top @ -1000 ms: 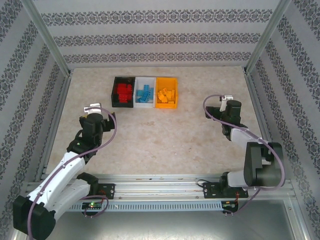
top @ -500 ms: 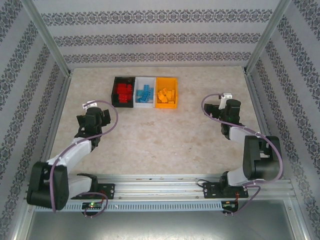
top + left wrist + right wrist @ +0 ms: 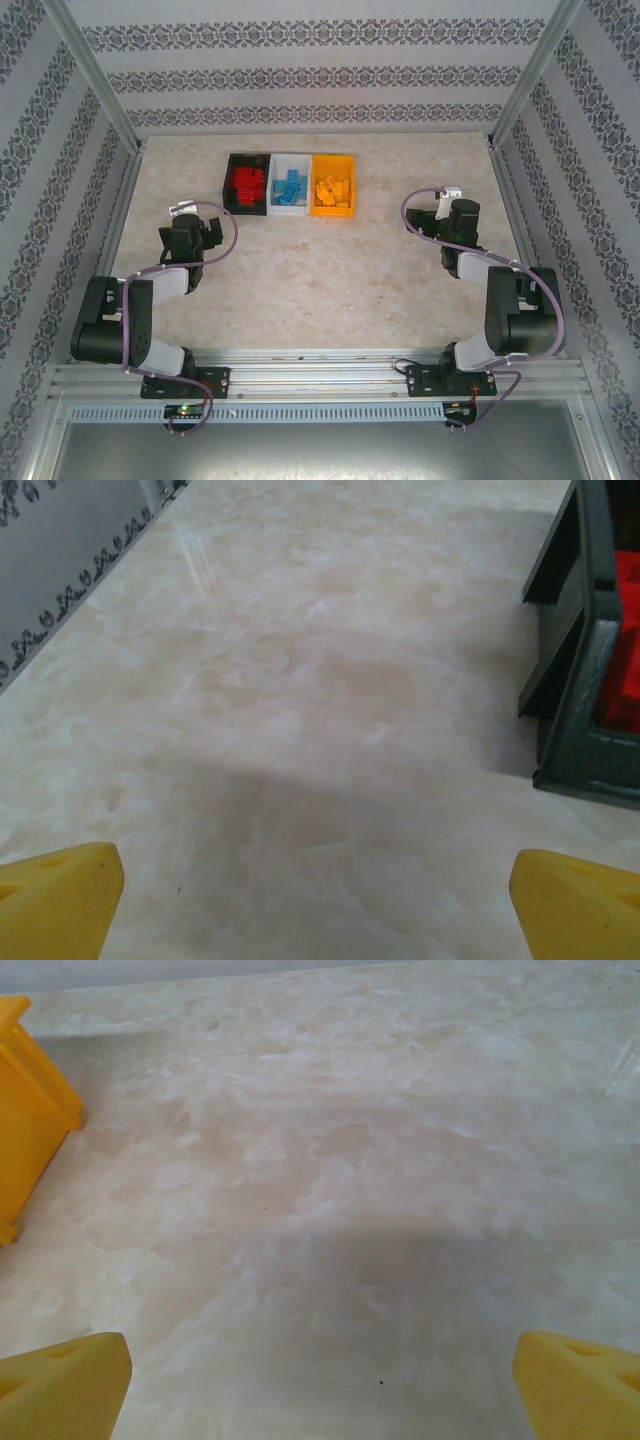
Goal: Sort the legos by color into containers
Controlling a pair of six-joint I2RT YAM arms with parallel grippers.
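Three containers stand side by side at the back of the table: a black bin (image 3: pixel 228 186) holding red legos (image 3: pixel 247 184), a white bin (image 3: pixel 291 157) holding light blue legos (image 3: pixel 291 186), and an orange bin (image 3: pixel 334 211) holding orange-yellow legos (image 3: pixel 332 190). My left gripper (image 3: pixel 208 230) hovers low over bare table, left of and nearer than the black bin, open and empty (image 3: pixel 320 880). The black bin (image 3: pixel 580 700) with red legos (image 3: pixel 625 640) is at that view's right edge. My right gripper (image 3: pixel 432 216) is open and empty (image 3: pixel 320 1370), to the right of the orange bin (image 3: pixel 30 1110).
The marble-look tabletop (image 3: pixel 320 270) is ringed by patterned walls and aluminium posts (image 3: pixel 95 85). Both arms are folded back near their bases, with purple cables (image 3: pixel 232 240) looping off the wrists. A metal rail (image 3: pixel 320 365) runs along the near edge.
The left arm has folded back toward its base, its elbow swinging up and right, while the gripper stayed near the same spot. The right arm tucked in slightly. Both grippers stayed open.
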